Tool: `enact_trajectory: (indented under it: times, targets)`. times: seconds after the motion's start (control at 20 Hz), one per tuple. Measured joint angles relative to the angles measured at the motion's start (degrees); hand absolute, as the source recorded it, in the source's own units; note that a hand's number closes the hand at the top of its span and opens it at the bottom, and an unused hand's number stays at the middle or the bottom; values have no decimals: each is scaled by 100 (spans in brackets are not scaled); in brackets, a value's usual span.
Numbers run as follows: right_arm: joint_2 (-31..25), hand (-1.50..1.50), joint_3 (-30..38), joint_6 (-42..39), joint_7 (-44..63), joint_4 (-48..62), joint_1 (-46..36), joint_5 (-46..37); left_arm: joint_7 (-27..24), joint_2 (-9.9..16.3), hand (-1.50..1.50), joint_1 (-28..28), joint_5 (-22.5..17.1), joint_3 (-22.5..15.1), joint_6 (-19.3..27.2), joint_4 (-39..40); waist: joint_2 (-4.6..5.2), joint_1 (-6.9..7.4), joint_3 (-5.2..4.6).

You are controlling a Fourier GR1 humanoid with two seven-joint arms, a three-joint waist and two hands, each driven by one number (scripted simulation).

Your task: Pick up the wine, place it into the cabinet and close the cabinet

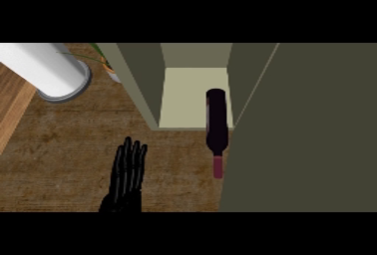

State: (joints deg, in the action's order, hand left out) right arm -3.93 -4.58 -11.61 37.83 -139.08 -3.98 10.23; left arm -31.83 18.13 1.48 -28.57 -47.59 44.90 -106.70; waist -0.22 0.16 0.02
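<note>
The wine bottle [216,127] is lying on its side near the middle of the frame, its dark body pointing toward the top and its reddish neck pointing toward the bottom. The upper part of the bottle is sitting over the pale floor of the cabinet [193,94], while the lower part and the neck are sticking out past the cabinet's front lip and over the brown counter [66,149]. Nothing is touching the bottle.

The cabinet is standing open in the upper middle of the frame. Its left wall is running down from the top edge as an olive-grey slab, and the pale shelf is showing between that wall and the bottle. A broad olive-grey panel, which looks like the cabinet door [302,129], is filling the whole right side of the frame, with the bottle lying just beside its left edge.

The left hand [127,177] is coming up from the lower edge, left of centre. Its black fingers are straight and pressed close together, pointing toward the top of the frame, and it is holding nothing. It is sitting well apart from the bottle, with bare counter between them.

In the upper left a white cylinder [48,69] with a grey rim is leaning across the corner. Just right of it a small potted plant [106,62] is peeking out beside the cabinet wall.
</note>
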Motion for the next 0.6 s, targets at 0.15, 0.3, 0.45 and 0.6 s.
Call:
enact_trajectory:
  times: [0.15,0.3,0.45,0.6]
  targets:
    - [-12,150,-91,-229,-145,15,251,37,-104,403,-150,378,-65,39,-364,-340,1,-6,0]
    - [-63,150,-112,-349,-139,9,282,71,-175,763,-150,712,-89,124,-633,-641,2,-8,-1]
    - [-34,150,-330,-456,-111,-4,485,103,-168,941,-150,873,-142,269,-785,-804,2,-23,-1]
    - [137,150,-679,-422,22,21,680,145,-219,1218,-150,1096,-272,518,-973,-1012,1,-12,-2]
